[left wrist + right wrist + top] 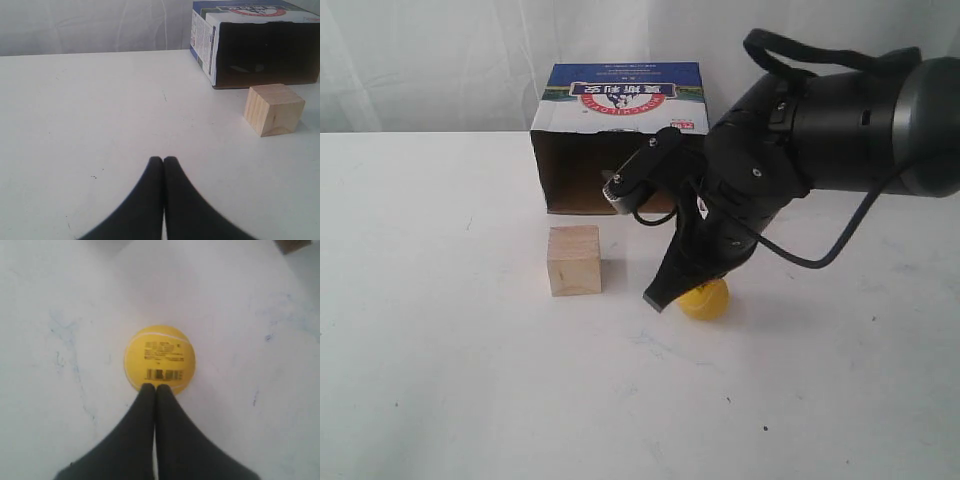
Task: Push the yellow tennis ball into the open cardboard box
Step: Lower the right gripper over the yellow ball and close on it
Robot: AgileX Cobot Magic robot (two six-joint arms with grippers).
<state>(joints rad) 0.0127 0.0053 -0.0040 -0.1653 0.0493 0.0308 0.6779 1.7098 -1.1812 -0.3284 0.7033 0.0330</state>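
This looks like a robotics lab test bench: a plain white table backed by a white curtain, a black robot arm over it, and a few props: wooden cube, cardboard box, tennis ball.

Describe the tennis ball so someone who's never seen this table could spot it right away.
Find the big open cardboard box at the back of the white table. In front of it sit a wooden cube and, to the cube's right in the exterior view, the yellow tennis ball at the tip of the right pincer. It alone is round and yellow.
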